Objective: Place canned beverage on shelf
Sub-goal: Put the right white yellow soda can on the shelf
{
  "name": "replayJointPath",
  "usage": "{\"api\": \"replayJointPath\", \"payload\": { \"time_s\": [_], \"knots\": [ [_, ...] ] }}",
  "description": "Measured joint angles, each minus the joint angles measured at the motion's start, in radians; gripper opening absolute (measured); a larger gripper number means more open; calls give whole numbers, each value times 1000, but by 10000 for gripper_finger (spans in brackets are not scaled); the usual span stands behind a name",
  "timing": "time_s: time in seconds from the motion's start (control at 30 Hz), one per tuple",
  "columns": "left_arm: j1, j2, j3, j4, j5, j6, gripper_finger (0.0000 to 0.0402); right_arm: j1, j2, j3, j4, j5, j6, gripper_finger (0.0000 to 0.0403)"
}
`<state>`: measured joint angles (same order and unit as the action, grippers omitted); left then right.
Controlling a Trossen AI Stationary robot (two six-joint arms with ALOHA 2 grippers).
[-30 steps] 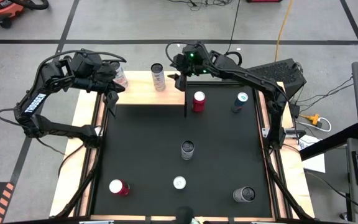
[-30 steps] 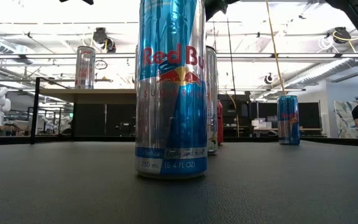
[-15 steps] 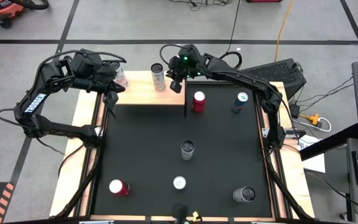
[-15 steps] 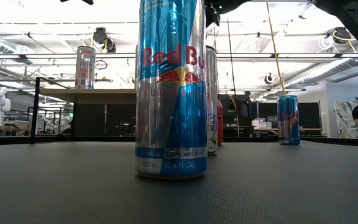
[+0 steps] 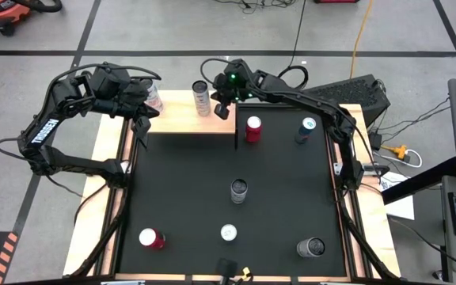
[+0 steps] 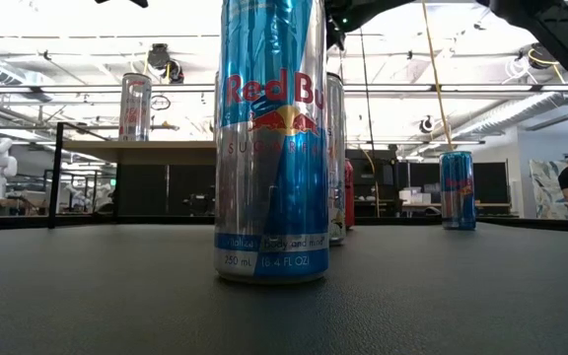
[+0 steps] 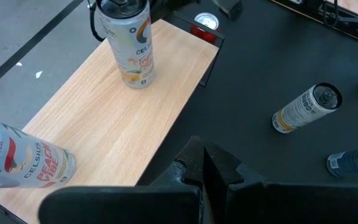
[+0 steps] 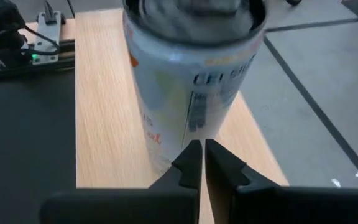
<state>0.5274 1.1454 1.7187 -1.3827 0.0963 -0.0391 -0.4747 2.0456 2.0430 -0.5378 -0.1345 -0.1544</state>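
The right gripper has closed its jaws and edged toward the Celsius can.

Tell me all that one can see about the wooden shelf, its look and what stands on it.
The shelf is a long rectangular board of light, unfinished-looking wood, raised on thin dark legs at the table's far left, above the black mat. A thin dark leg shows at its corner in the left wrist view. Two white Celsius cans stand upright on it: one near the middle, another toward the left arm's end. The right claw, shut, hangs close before the middle can; whether it touches cannot be told.
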Motion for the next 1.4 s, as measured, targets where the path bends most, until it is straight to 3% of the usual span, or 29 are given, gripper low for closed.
{"api": "replayJointPath", "payload": {
  "time_s": [1.4],
  "knots": [
    [0, 0, 0, -14, -8, 0, 1, 17, 78, -1, 273, -109, 92, 0]
  ]
}}
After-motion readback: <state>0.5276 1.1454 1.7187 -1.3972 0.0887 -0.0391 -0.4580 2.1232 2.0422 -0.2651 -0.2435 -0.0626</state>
